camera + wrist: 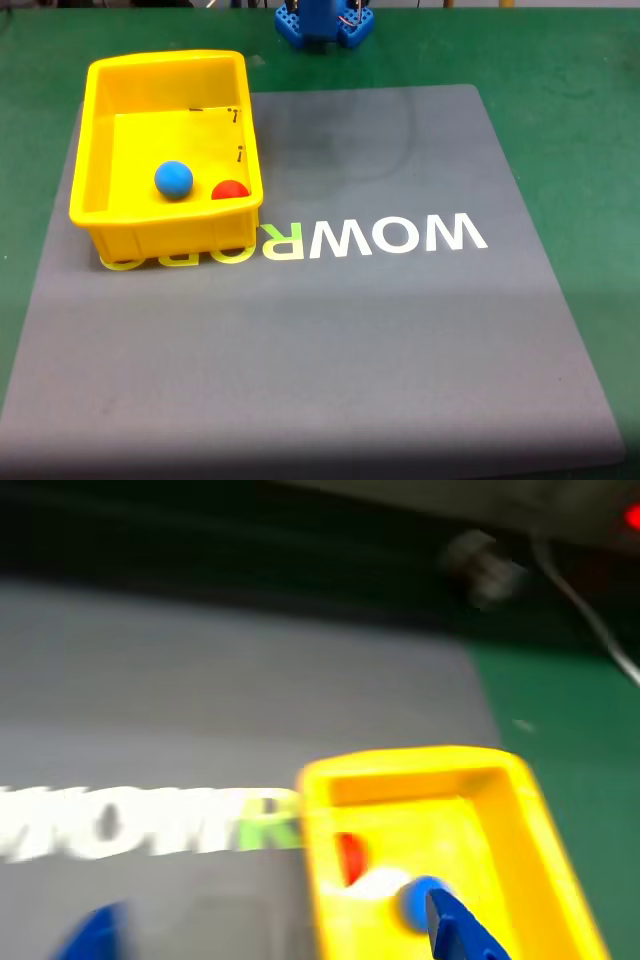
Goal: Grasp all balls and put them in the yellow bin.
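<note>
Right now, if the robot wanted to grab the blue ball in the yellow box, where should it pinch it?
Probably straight down from above, pinching the blue ball across its round middle. It sits on the floor of the yellow bin, whose walls block any sideways approach. The red ball lies to its right in the fixed view, apart from it, so the fingers fit best on the near and far sides.

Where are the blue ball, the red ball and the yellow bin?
blue ball [173, 179]: fixed view, centre of its top.
red ball [230, 189]: fixed view, its visible upper half.
yellow bin [166, 63]: fixed view, far rim.
</note>
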Motion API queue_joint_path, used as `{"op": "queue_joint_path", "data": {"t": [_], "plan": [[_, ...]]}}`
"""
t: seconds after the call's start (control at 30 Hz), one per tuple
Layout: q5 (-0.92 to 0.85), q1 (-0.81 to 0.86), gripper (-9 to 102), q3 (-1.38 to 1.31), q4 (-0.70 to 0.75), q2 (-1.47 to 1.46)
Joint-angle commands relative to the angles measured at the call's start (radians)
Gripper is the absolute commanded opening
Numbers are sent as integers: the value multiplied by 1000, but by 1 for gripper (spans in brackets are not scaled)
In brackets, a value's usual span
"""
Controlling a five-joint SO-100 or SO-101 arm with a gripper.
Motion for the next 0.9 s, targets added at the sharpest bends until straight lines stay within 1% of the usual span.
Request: {"op": "queue_joint_path", "data": {"t": [0.0,0.13,0.37,0.5,0.73,0.8,0.87], "plan": [[38,-135,1,130,34,213],[18,-166,0,373,44,420],[5,-153,0,657,216,730],[15,-133,0,765,291,821],[0,-97,0,954,279,904],[2,-95,0,1014,253,911],[2,-91,0,1083,195,914]]}}
